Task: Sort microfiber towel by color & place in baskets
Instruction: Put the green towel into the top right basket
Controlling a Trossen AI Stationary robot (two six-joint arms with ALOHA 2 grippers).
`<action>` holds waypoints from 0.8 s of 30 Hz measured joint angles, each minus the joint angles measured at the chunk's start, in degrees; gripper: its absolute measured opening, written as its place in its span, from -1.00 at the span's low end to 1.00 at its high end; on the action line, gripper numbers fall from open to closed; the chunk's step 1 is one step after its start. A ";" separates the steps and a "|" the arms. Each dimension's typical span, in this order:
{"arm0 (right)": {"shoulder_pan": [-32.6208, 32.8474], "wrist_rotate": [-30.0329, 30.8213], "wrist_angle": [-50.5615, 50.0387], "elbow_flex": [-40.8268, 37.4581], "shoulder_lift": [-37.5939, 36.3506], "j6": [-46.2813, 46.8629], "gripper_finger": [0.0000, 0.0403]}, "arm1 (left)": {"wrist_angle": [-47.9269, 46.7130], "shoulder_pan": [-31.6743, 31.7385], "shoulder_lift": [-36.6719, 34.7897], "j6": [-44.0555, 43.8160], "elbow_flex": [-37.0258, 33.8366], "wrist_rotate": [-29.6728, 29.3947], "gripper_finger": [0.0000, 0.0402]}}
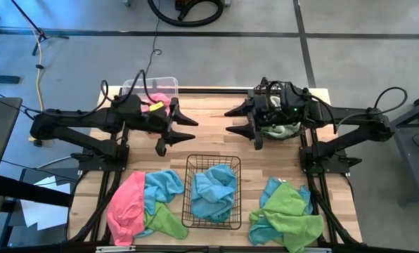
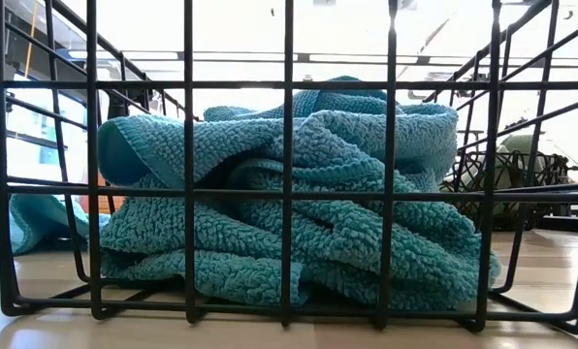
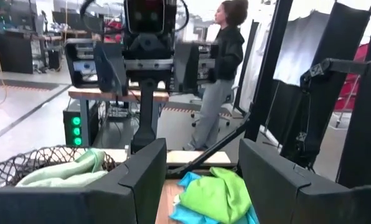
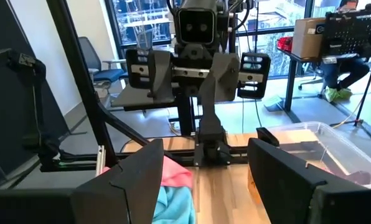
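The left tool [image 1: 176, 130] is held above the far-left part of the wooden desk [image 1: 213, 144], jaws apart and empty. The right tool [image 1: 243, 121] is raised opposite it, likewise spread and holding nothing; the two face each other across a bare strip of desk.

Behind the left tool a clear plastic tub [image 1: 150, 87] is seen at the far edge, with a pink towel [image 1: 158, 98] inside. Behind the right tool a round dark wire basket [image 3: 30, 163] is noted, containing a pale green towel [image 1: 280, 129].

At the near centre a black wire-grid basket [image 1: 212, 191] is found holding a light blue towel [image 1: 214, 192].

Unsorted towels are recorded on the desk at both near corners: a pink, blue and green pile [image 1: 145, 206] on the left, a green and blue pile [image 1: 287, 215] on the right.

A person [image 3: 220, 68] is seen standing in the room beyond.
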 joint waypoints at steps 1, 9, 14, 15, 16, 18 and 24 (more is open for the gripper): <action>0.00 0.00 0.00 0.00 0.00 -0.71 0.14 | 0.19 0.00 -0.22 0.02 0.02 -0.20 -0.05; 0.27 -1.39 -1.64 0.00 0.00 5.89 0.14 | -0.40 0.00 -0.97 0.00 0.00 -2.82 -0.05; 2.88 -9.57 -9.76 -0.04 -0.62 18.39 0.14 | -0.75 0.00 -0.99 0.02 0.00 -4.83 -0.05; 3.90 -11.02 -12.23 -0.04 -0.68 21.27 0.14 | -0.83 0.00 -0.97 0.00 0.00 -4.90 -0.05; 5.18 -11.79 -14.61 -0.04 -0.66 24.09 0.14 | -0.79 0.00 -0.97 0.00 0.00 -4.90 -0.05; 8.73 -11.73 -20.47 -0.04 -0.66 28.81 0.14 | -0.78 0.00 -0.99 0.00 0.00 -4.90 -0.05; 22.18 -5.44 -38.66 -0.04 0.33 44.98 0.14 | -1.22 0.00 -0.99 -0.80 0.00 -4.90 -0.05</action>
